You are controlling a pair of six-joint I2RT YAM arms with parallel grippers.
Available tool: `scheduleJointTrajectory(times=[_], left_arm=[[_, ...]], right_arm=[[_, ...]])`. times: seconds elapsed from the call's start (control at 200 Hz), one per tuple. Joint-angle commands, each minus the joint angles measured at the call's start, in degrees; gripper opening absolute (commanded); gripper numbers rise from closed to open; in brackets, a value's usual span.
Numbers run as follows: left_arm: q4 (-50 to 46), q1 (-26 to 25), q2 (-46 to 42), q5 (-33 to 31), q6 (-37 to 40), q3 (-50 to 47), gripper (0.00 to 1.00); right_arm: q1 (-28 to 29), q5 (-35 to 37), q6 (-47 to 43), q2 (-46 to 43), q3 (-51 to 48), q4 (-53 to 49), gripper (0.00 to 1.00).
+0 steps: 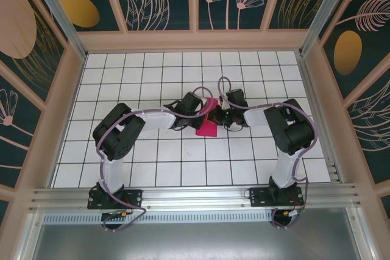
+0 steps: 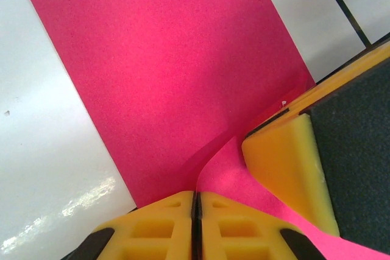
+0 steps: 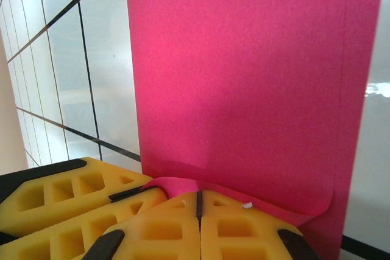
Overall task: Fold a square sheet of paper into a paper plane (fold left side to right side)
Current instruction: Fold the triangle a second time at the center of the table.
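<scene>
Yellow fingers [image 2: 152, 223] of your left gripper [image 2: 194, 211] sit closest in the left wrist view. They are pressed together, and the near edge of the pink sheet of paper [image 2: 164, 77] curls up into the seam between them. Just to their right, one yellow finger of your right gripper [image 3: 198, 214] sits over the same sheet.

From the right wrist you can see that gripper's jaws closed too, pinching a raised lip of the sheet, with the left gripper's fingers just beside them on the left. Beyond the fingers the sheet lies flat on the white gridded table [image 1: 122, 71] as a long, narrow rectangle. It is in two layers, and along the right side the upper layer's edge stops just short of the one beneath.

From above, you see the sheet near the middle of the table. Both grippers meet over its middle, and its near end points toward the arm bases [image 1: 116, 198].
</scene>
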Motion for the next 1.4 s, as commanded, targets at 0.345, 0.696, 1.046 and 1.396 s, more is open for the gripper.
scheduleJointTrajectory(times=[0.345,0.696,1.046,1.396], left_arm=[[-4.12,0.39,-12.97,-2.32,-1.08,-2.12,0.35],[6.71,-0.39,-14.27,18.13,-4.88,-10.32,0.37],[7.98,-1.12,-10.79,16.20,-5.46,-10.95,0.39],[7.37,-1.05,-7.55,11.51,-5.49,-12.24,0.38]], right_arm=[[-0.07,3.93,-1.94,2.33,0.28,-4.87,0.08],[-0.07,3.67,-2.29,1.88,0.37,-4.93,0.08],[-0.06,3.52,-2.51,1.90,0.58,-5.36,0.08],[-0.01,3.40,-2.86,1.82,0.81,-5.86,0.08]])
